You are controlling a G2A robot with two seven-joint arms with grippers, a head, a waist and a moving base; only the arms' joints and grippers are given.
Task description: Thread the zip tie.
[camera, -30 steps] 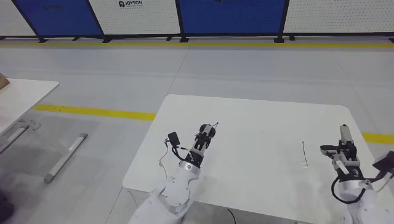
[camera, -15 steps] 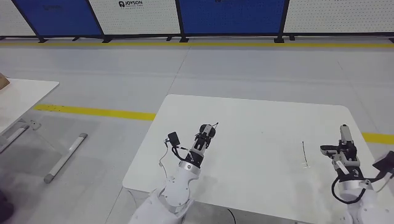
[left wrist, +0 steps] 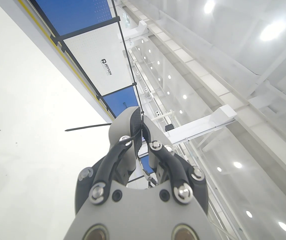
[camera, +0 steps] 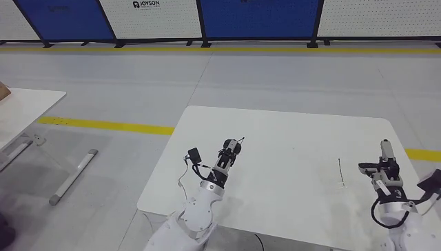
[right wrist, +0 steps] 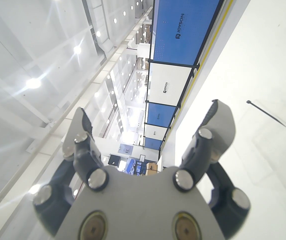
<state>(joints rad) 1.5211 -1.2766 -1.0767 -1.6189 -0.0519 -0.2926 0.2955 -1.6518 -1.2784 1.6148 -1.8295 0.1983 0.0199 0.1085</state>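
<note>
A thin black zip tie (left wrist: 87, 127) is clamped between the pads of my left gripper (left wrist: 140, 119), which is shut on it; its pointed tail sticks out sideways over the white table (camera: 289, 134). From above, that left gripper (camera: 233, 147) sits over the table's left part, with a short end of the tie (camera: 240, 140) poking out. A second black zip tie (camera: 341, 173) lies flat on the table at the right; it is the zip tie (right wrist: 270, 116) in the right wrist view. Beside it, near the right edge, my right gripper (camera: 383, 156) stands open and holds nothing (right wrist: 149, 111).
Another white table (camera: 21, 109) stands off to the left across a gap of floor, with a metal bar (camera: 72, 176) lying on the floor between. Blue and white partition panels (camera: 262, 6) line the back of the room.
</note>
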